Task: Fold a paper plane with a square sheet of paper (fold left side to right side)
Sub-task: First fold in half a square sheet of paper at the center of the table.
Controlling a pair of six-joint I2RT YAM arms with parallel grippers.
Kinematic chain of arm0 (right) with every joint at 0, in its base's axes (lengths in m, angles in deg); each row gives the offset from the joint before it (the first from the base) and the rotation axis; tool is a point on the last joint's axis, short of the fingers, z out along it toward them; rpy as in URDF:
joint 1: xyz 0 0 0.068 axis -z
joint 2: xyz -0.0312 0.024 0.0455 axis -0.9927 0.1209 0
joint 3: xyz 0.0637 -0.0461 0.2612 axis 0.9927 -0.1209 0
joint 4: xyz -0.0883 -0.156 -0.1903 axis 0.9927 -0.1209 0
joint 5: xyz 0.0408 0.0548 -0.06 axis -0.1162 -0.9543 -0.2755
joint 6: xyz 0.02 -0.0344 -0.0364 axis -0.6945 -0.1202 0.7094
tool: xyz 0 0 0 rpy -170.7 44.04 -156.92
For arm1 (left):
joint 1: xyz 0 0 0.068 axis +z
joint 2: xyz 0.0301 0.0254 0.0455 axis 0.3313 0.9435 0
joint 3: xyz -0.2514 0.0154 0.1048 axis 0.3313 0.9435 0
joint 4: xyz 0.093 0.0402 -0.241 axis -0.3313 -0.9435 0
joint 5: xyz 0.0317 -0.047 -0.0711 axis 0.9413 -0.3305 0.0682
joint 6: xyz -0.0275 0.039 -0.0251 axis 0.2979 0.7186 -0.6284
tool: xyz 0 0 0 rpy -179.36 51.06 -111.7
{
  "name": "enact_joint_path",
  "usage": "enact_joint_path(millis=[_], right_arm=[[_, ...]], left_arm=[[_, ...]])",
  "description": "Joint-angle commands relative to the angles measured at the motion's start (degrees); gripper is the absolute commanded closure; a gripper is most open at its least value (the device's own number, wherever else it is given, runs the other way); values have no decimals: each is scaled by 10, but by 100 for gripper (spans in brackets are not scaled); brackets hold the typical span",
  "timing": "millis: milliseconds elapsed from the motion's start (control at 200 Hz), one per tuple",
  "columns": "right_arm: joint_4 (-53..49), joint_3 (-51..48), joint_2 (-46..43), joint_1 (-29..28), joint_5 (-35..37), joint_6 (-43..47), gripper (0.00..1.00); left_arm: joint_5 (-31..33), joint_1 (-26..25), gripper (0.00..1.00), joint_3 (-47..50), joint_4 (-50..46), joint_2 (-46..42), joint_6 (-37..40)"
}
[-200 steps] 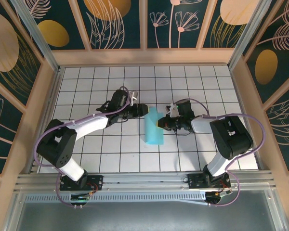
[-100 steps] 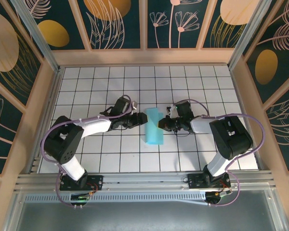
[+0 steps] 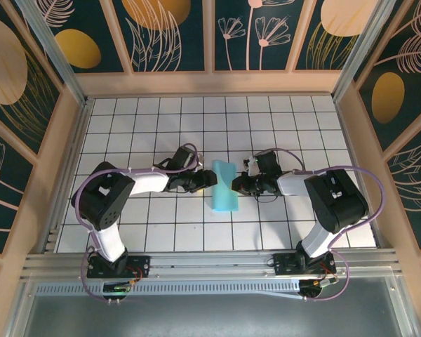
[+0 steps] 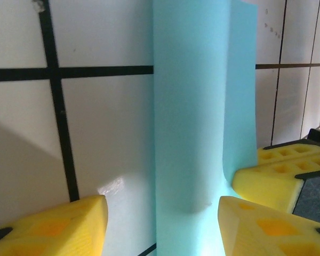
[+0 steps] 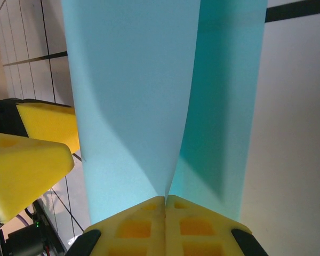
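square sheet of paper (image 3: 224, 187) lies mid-worktop (image 3: 147, 133) between the two arms, folded into a narrow strip running away from the bases, with the top layer bowing up off the lower one. right end effector (image 5: 165, 201) is fully closed, pads pinched on the strip's right edge where the two layers meet. left end effector (image 4: 162, 202) is wide open at the strip's left side, one finger over bare tile, the other over the blue, clamping nothing. can't tell if those fingers touch the sheet. the two end effectors face each other across the strip, close but apart.
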Motion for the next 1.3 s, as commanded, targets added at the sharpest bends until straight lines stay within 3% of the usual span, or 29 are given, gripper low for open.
enact_joint_path(millis=[0,661,1026,1296], right_arm=[[-6,-9,-7,-5,11,12,100],[2,-21,-11,-6,16,10,100],[-13,-22,-33,-6,31,14,82],[-70,-27,-81,18,73,32,74]], left_arm=[[-16,-7,45,-21,7,17,-7],[1,-29,56,-46,-51,63,21],[41,-37,64,-81,-105,93,33],[54,-42,64,-92,-122,106,38]])
